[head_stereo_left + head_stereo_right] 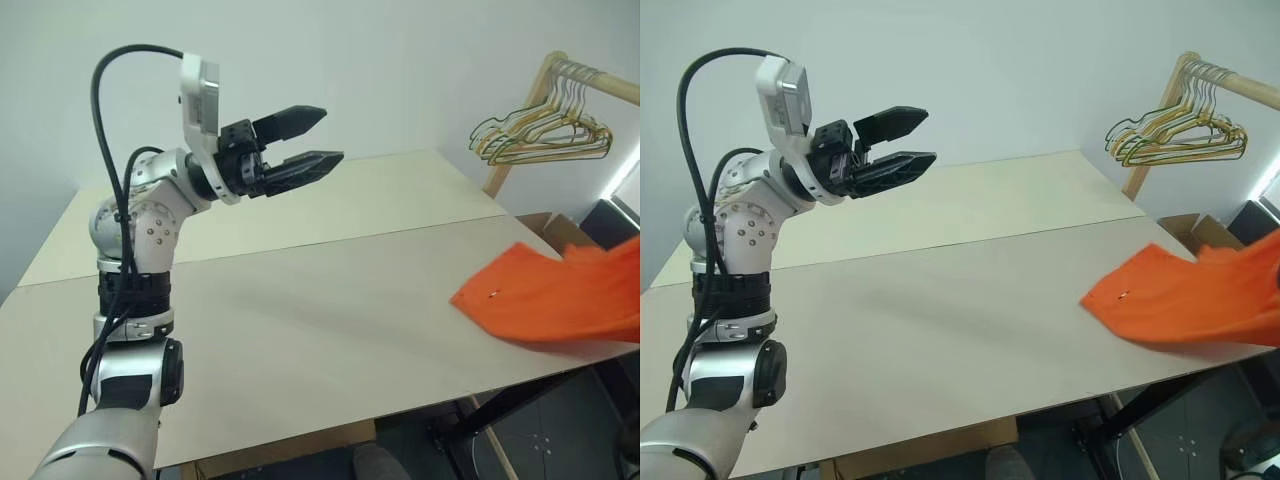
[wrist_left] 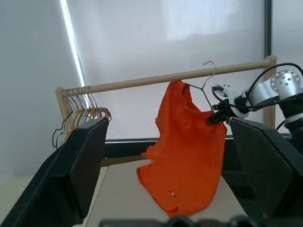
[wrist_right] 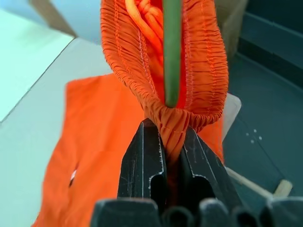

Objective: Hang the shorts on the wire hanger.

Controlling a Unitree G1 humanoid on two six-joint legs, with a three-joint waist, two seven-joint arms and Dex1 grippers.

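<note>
The orange shorts (image 1: pixel 555 295) lie partly on the table's right end and rise off to the right. In the left wrist view the shorts (image 2: pixel 184 151) drape from the wire hanger (image 2: pixel 204 90), whose hook stands at the height of the wooden rail (image 2: pixel 142 84). My right gripper (image 3: pixel 165 137) is shut on the gathered waistband, with the hanger's wire (image 3: pixel 172 52) running up through the bunched cloth. My left gripper (image 1: pixel 318 138) is open and holds nothing. It is raised over the table's left half and points right toward the shorts.
A bunch of green and yellow wire hangers (image 1: pixel 540 135) hangs at one end of the rail, beyond the table's far right corner. A cardboard box (image 1: pixel 562 232) sits past the right edge. The pale table (image 1: pixel 300 300) spreads between my arms.
</note>
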